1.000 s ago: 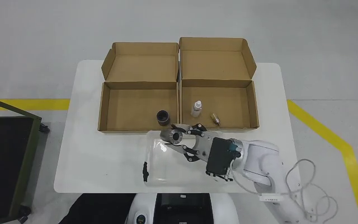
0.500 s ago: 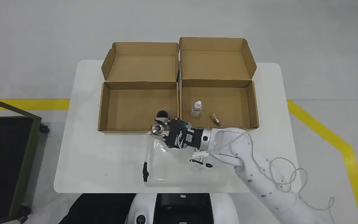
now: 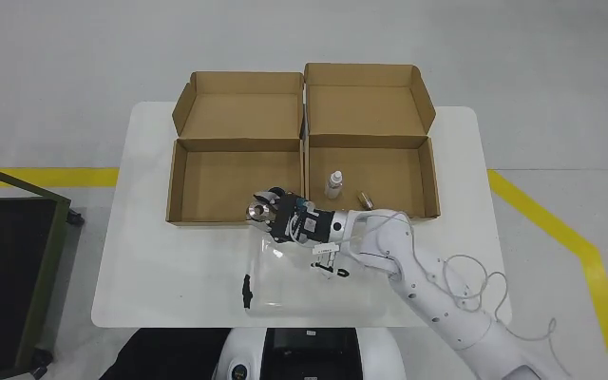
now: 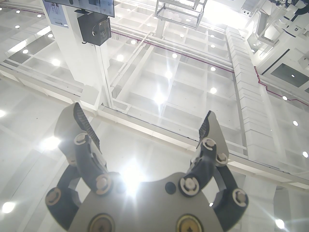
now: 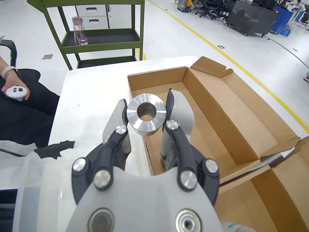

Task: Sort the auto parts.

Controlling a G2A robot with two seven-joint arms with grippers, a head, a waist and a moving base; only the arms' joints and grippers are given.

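Observation:
My right gripper (image 5: 147, 101) is shut on a shiny metal ring (image 5: 146, 114) with a round bore. It holds the ring above the front wall of the left cardboard box (image 5: 217, 126). From above, the right gripper (image 3: 263, 209) and the ring (image 3: 256, 210) sit at the front edge of the left box (image 3: 204, 180). A dark cylinder (image 3: 276, 193) lies in that box, right beside the gripper. The right box (image 3: 404, 180) holds a small white bottle (image 3: 334, 183) and a small metal part (image 3: 366, 201). My left gripper (image 4: 143, 112) is open and points up at the ceiling.
A clear plastic bin (image 3: 285, 275) lies on the white table (image 3: 161, 266) in front of the boxes, with a black piece (image 3: 246, 290) at its left side. A green cart (image 3: 28, 275) stands off the table's left side. Both box lids stand open at the back.
My right gripper has carried the ring from above the plastic bin leftward and back, up to the front edge of the left box.

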